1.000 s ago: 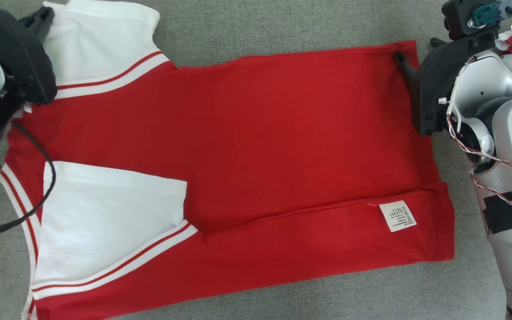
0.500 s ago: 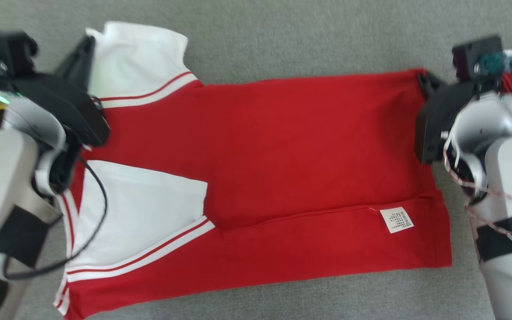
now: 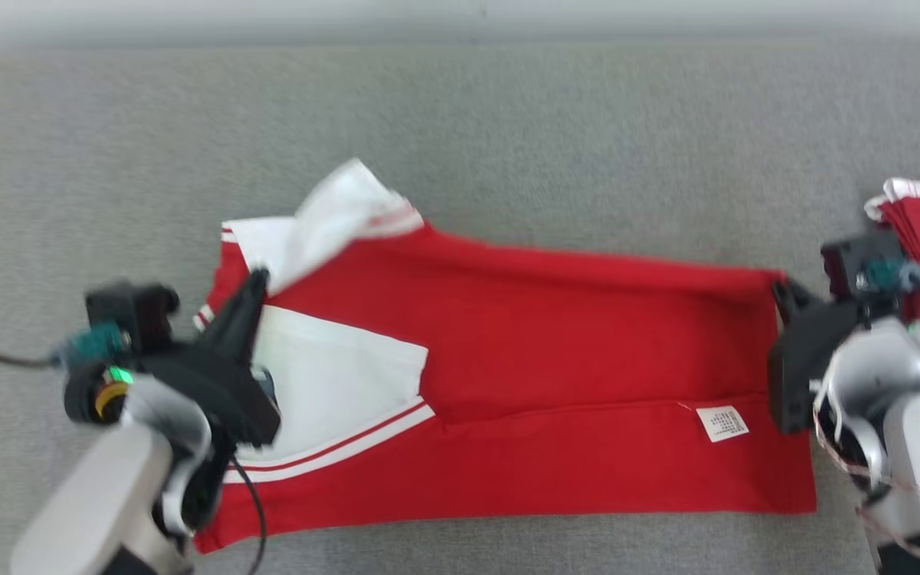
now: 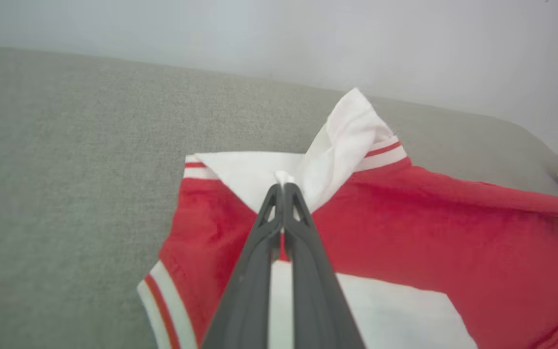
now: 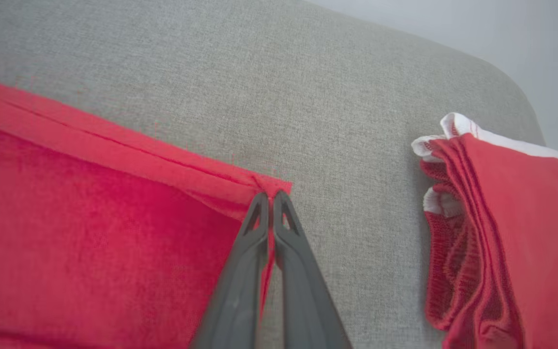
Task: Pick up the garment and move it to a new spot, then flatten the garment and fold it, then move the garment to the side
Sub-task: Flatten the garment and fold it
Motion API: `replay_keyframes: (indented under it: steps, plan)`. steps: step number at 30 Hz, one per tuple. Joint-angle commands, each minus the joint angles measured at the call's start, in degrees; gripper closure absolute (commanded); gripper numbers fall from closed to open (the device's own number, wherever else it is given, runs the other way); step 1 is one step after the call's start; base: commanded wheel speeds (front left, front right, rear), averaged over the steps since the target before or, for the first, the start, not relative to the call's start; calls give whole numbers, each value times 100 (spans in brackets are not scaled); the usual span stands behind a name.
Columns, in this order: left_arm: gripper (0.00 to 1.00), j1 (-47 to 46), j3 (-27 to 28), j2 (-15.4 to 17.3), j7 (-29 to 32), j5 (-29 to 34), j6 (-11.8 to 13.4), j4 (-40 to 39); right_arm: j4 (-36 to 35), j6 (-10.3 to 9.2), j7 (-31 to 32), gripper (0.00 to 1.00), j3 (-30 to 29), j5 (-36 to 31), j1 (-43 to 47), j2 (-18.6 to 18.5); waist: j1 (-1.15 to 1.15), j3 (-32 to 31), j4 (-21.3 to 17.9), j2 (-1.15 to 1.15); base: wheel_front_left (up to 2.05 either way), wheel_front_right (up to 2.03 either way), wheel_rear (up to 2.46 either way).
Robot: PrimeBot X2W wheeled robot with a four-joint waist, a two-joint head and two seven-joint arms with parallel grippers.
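On my left wrist view, the left gripper (image 4: 283, 186) pinches the white sleeve (image 4: 342, 140) of the red shirt (image 3: 588, 335), which lies on the grey cushion (image 3: 508, 144). My right wrist view shows the right gripper (image 5: 270, 198) clamped on the hem corner, with a folded red stack (image 5: 511, 232) nearby.

right gripper (image 5: 270, 196): jaws pressing together, pinching the garment (image 5: 90, 228) at its far corner | garment: lying red on the grey fabric surface (image 5: 337, 111), far edge doubling over | folded red-and-white stack (image 5: 506, 228): sitting apart, right side
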Motion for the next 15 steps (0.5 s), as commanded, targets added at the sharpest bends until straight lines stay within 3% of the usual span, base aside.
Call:
replay_keyframes:
  steps: [1, 9, 15]
  plan:
    - [100, 279, -23, -39, -64, -80, 39, -110, -140, 4, 97, 100, -39, 65, 257, -49, 1, -444, 337, 0, 0, 0, 0]
    - [100, 1254, 26, -28, -136, -426, 161, -642, -690, 4, 517, 100, -277, 202, 1017, -292, 1, -754, 553, 0, 0, 0, 0]
    - [100, 1768, 161, -61, -270, -690, 236, -959, -784, 4, 612, 100, -484, 216, 1241, -233, 1, -936, 629, 0, 0, 0, 0]
